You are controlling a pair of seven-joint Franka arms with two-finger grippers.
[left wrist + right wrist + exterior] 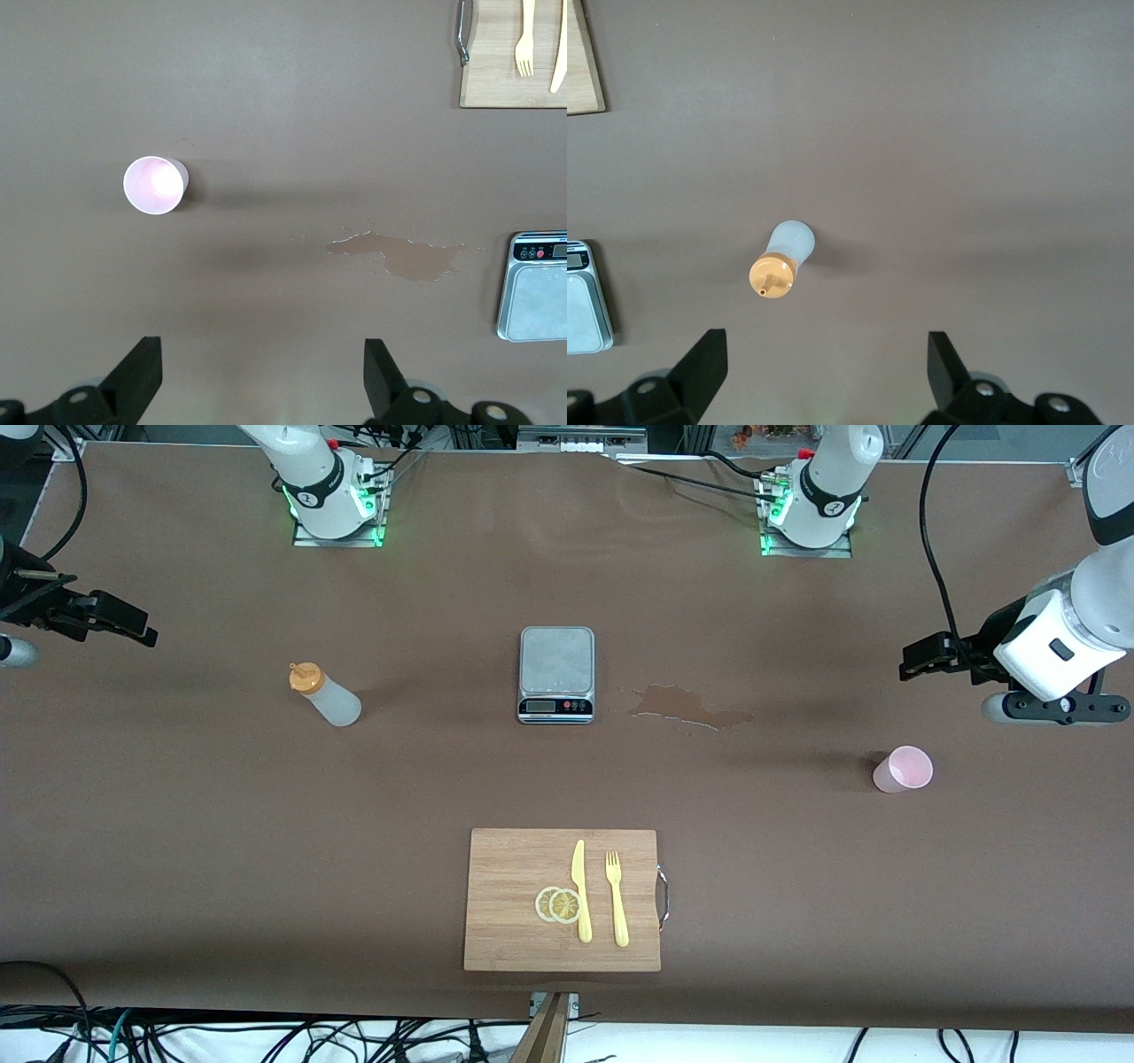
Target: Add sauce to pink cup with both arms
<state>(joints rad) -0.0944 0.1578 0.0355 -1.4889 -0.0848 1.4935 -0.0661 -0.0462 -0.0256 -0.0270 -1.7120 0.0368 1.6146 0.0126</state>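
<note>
The sauce [324, 696] is seen upright on the bench [177, 824], left of centre in the front view, at the right arm's end; its long axis is vertical, orange cap up. In the right wrist view the sauce [782, 259] is seen almost end-on, above the gap between the two fingers. The right gripper [115, 624] is held at the left edge of the front view, over bare bench, with its jaws spread wide and nothing between them. It is judged the nearer gripper to the bottle, so the bottle is best taken by that arm with a side-on approach across the upright body.

The cup [904, 769] is placed mouth up at lower right of the front view, at the left arm's end, well apart from the bottle. The left gripper [926, 660] is held just above it in the frame, jaws likewise wide apart and empty; the cup [154, 184] is shown upper left in the left wrist view.

Between the two, a scale [556, 674] is set at centre.
</note>
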